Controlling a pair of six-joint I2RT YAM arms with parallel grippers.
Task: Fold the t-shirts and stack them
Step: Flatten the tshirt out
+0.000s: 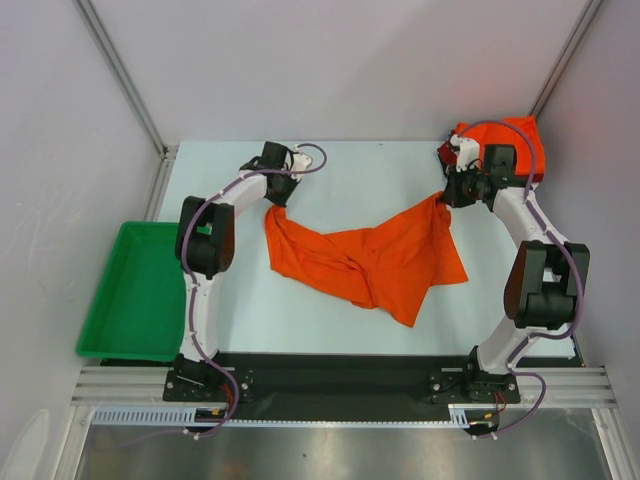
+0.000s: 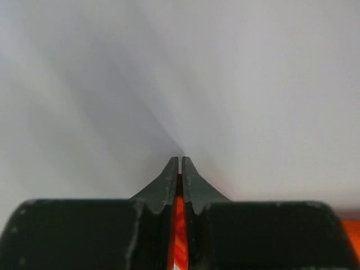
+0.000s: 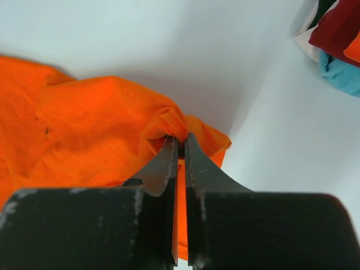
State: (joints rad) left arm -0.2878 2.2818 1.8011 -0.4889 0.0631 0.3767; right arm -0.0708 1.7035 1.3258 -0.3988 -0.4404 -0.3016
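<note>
We see orange shirt (image 1: 365,258) mid-table (image 1: 350,170), long axis left to right, strung between both grippers. Bulk droops toward near edge, rumpled fold at centre. Cloth soft, fine knit, few dark specks.

We note left gripper (image 2: 180,160) clenched on shirt's left corner, orange sliver between jaws. Left arm reaches far, elbow raised.

We note right gripper (image 3: 181,138) clenched on bunched right corner. Right arm doubles back at elbow.

Folded shirts (image 1: 520,140) stacked at far right corner. Green plastic tray (image 1: 130,290) lies left of table.
</note>
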